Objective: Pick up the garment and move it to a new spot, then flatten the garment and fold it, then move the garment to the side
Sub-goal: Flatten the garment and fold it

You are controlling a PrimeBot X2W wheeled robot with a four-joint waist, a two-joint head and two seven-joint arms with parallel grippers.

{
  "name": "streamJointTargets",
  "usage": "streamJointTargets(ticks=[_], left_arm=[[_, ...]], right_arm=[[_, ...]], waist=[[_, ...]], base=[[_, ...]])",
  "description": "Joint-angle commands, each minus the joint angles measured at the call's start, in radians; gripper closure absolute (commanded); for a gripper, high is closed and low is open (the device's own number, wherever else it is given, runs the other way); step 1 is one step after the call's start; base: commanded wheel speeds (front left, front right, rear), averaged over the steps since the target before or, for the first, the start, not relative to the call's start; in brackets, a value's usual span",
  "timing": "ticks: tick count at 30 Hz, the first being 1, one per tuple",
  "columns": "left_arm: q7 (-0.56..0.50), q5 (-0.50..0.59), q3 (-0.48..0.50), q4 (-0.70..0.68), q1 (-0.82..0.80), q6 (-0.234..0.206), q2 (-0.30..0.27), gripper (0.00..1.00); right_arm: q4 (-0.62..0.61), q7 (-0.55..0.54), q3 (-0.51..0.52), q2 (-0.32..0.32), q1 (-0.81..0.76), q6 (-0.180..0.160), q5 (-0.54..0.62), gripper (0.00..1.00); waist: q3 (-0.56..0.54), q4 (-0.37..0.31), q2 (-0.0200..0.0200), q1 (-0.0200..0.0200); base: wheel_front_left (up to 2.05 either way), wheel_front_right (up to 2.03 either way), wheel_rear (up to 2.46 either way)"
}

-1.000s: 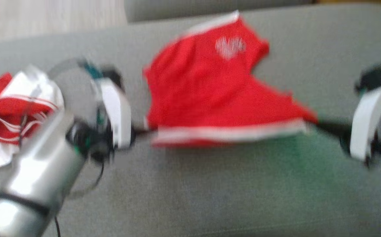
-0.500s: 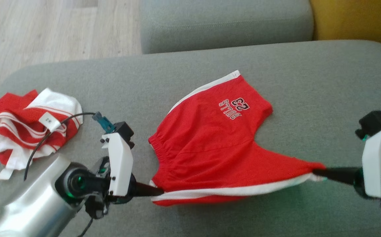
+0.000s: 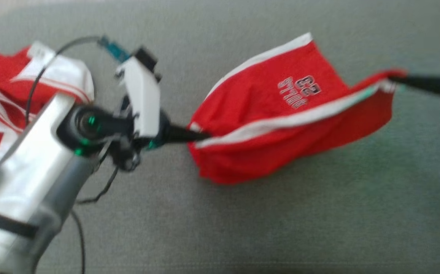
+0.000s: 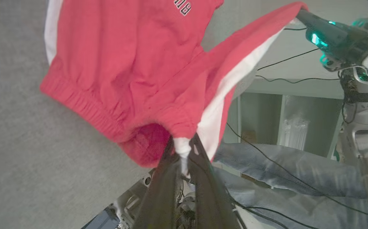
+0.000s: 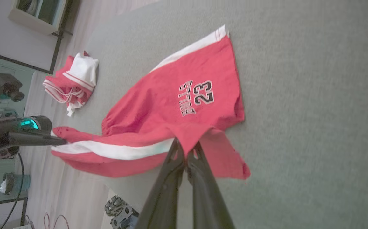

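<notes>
Red shorts (image 3: 273, 114) with white side stripes and a "BULLS 23" print hang partly lifted over the grey sofa seat (image 3: 242, 228). My left gripper (image 3: 199, 136) is shut on the waistband corner at the white stripe, seen close up in the left wrist view (image 4: 184, 148). My right gripper (image 3: 393, 79) is shut on the leg hem at the stripe's other end, also seen in the right wrist view (image 5: 186, 147). The near side of the shorts (image 5: 184, 105) is raised between both grippers while the far leg still lies on the seat.
A crumpled red and white garment (image 3: 3, 91) lies at the seat's left end behind my left arm, and shows in the right wrist view (image 5: 72, 81). Open grey seat spreads in front of and right of the shorts.
Both grippers have lifted the near edge of the shorts and carried it up the view, the right higher than the left. The head camera has tilted, so the whole scene has shifted.
</notes>
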State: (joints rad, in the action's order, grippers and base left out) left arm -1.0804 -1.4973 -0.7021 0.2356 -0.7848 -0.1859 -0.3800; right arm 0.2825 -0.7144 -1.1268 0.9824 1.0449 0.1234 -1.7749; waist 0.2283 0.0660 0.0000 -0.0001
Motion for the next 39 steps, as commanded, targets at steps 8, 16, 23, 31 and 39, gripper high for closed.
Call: streamJointTargets(ticks=[8, 16, 23, 31, 39], left_arm=[[0.012, 0.024, 0.069, 0.032, -0.188, -0.030, 0.011, 1.00], [0.051, 0.021, 0.106, 0.069, -0.227, -0.009, 0.030, 1.00], [0.065, 0.029, 0.105, 0.092, -0.247, 0.003, 0.051, 1.00], [0.072, 0.044, 0.096, 0.131, -0.258, 0.021, 0.060, 0.07], [0.180, 0.146, 0.076, 0.163, -0.255, 0.103, 0.015, 0.00]], right_arm=[[0.182, -0.040, 0.033, -0.064, 0.167, 0.007, 0.003, 1.00], [0.255, -0.012, 0.062, -0.111, 0.228, 0.007, -0.006, 1.00], [0.266, 0.012, 0.083, -0.133, 0.262, 0.007, 0.006, 1.00], [0.308, 0.004, 0.073, -0.177, 0.265, 0.007, 0.019, 0.00], [0.278, 0.132, 0.100, -0.207, 0.194, 0.007, 0.048, 0.00]], waist=[[0.184, 0.078, 0.0000, 0.0001], [0.246, 0.107, 0.0000, 0.0001], [0.282, 0.114, 0.0000, 0.0001], [0.278, 0.111, 0.0000, 0.0001], [0.169, 0.101, 0.0000, 0.0001]], base=[[0.00, 0.00, 0.00], [0.00, 0.00, 0.00], [0.00, 0.00, 0.00], [0.00, 0.00, 0.00], [0.00, 0.00, 0.00]])
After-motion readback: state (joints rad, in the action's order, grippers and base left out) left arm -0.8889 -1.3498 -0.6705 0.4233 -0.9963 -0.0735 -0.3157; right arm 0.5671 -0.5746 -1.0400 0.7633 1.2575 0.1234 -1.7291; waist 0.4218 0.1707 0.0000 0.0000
